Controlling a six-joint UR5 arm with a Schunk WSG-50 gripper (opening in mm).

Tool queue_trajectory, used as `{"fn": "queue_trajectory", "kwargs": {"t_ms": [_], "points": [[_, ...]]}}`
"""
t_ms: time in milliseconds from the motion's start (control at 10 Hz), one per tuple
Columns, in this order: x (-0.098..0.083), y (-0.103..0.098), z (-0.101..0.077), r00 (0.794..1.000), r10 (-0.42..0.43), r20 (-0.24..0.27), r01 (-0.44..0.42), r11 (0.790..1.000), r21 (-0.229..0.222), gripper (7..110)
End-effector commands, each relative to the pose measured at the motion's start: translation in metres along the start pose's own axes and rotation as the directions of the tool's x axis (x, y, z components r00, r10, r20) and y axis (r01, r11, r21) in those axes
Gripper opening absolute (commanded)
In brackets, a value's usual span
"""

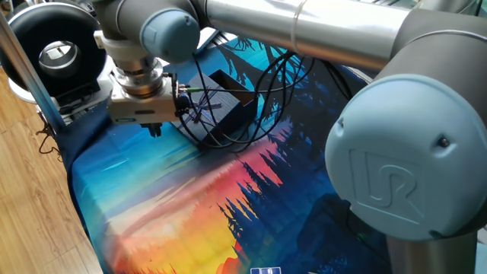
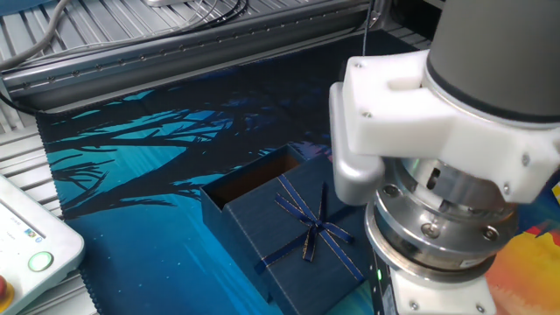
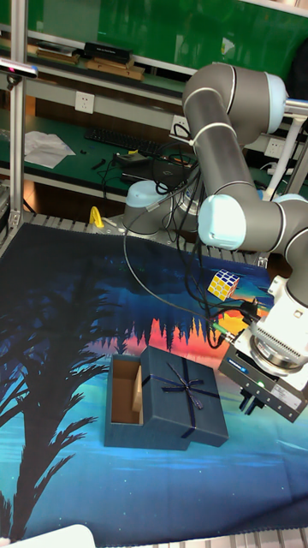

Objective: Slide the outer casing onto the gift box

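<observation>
The outer casing rests askew on top of the gift box, covering only part of it. 1 strip of the gift box, with brown inner wall, sticks out at the casing's far edge from the gripper. The gripper hangs just beside the casing, apart from it, holding nothing; its fingers are almost shut. A colour cube sits well behind the casing. The cloth beyond the box's open edge is bare.

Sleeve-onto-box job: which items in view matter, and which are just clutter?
Job items:
- outer casing, navy with ribbon bow, partly over the box
- gift box, one open end showing past the casing
- gripper, beside the casing, holding nothing

Lying about:
- puzzle cube on the cloth
- keyboard on the back bench
- button panel at the table edge
</observation>
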State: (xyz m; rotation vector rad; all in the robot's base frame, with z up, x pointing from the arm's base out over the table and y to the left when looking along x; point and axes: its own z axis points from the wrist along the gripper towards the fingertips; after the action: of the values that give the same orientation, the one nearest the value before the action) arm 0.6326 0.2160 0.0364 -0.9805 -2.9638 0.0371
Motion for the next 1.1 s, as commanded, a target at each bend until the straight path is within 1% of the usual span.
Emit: {"fn": "queue_trajectory", "kwargs": {"t_ms": [0, 300, 600, 800, 1000], "points": [[0.002, -0.005, 0.01, 1.0, -0.003, -0.003, 0.003, 1.0, 0.003, 7], [0.002, -0.011, 0.017, 1.0, 0.002, -0.002, -0.002, 1.0, -0.001, 7], [0.0, -0.011, 0.02, 1.0, 0.006, 0.004, -0.006, 1.0, -0.01, 7], [-0.005, -0.007, 0.02, 1.0, 0.011, 0.023, -0.01, 1.0, -0.028, 7], [-0.005, -0.008, 0.02, 1.0, 0.01, 0.026, -0.009, 1.0, -0.022, 7]]}}
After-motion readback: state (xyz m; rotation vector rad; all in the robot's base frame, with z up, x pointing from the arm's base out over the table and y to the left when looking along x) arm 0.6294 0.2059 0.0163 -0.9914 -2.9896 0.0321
